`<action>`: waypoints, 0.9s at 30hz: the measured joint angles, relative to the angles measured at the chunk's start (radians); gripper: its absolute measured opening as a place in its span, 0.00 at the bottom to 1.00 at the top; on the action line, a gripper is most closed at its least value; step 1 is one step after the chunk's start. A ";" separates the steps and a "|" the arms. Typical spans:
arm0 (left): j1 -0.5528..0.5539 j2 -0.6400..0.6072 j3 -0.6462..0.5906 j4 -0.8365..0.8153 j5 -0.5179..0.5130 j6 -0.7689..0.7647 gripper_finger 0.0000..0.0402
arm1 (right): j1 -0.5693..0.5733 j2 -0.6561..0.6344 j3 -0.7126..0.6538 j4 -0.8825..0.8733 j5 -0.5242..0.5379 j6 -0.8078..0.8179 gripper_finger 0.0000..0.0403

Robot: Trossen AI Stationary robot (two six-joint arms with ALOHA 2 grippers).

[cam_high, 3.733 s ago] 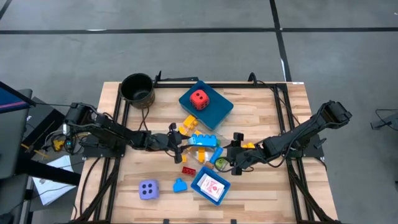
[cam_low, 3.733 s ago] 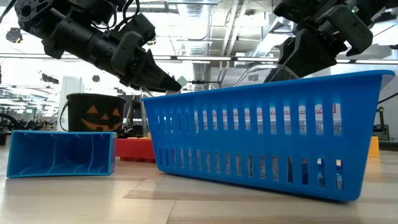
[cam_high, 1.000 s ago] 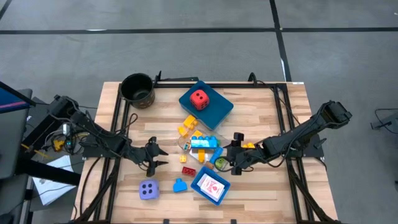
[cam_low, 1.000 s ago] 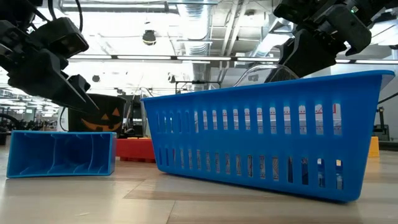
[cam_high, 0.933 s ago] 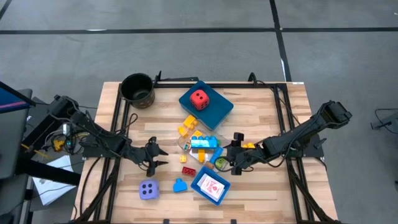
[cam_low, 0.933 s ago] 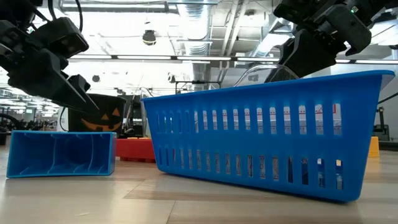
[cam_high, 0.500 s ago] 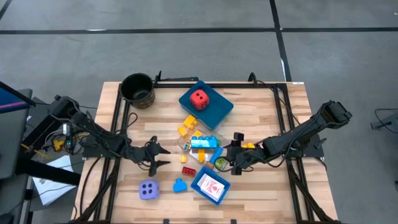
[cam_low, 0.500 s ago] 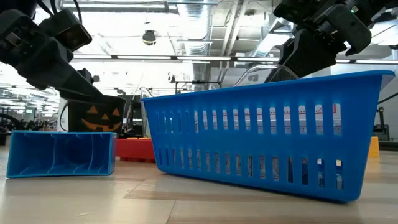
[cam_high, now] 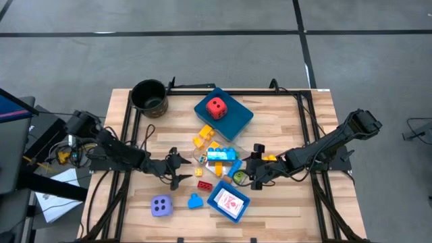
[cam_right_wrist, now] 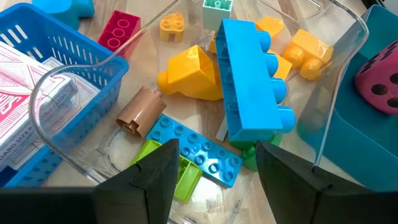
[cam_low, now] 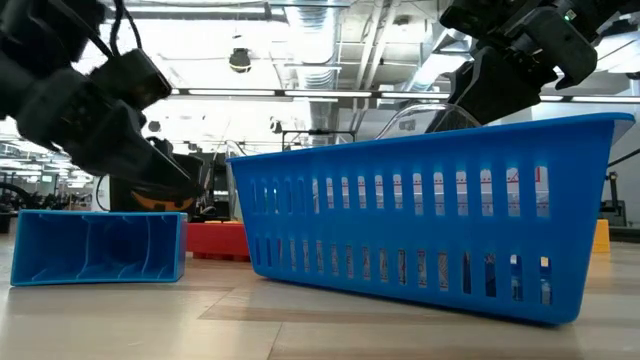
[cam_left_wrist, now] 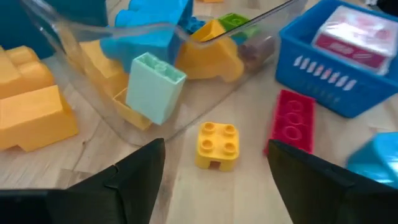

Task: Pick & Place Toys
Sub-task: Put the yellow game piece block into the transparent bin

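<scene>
Left wrist view: yellow brick [cam_left_wrist: 217, 144] between open left hand [cam_left_wrist: 214, 163] fingers, untouched.

The left arm reaches in from nine o'clock, its left gripper [cam_high: 181, 169] low near centre with fingers spread apart. The right arm stretches in from three o'clock, right gripper [cam_high: 248, 171] parted, empty.

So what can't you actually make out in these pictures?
- Low view: the blue slotted basket blocks most toys behind it.
- Low view: the dark left arm is blurred and hides most of the black pumpkin pot.
- Right wrist view: the pink dotted die is cut off by the picture's edge.
</scene>
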 joint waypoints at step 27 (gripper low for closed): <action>0.025 0.187 0.054 0.157 0.076 0.045 0.63 | 0.000 0.000 0.000 -0.002 0.000 0.000 0.51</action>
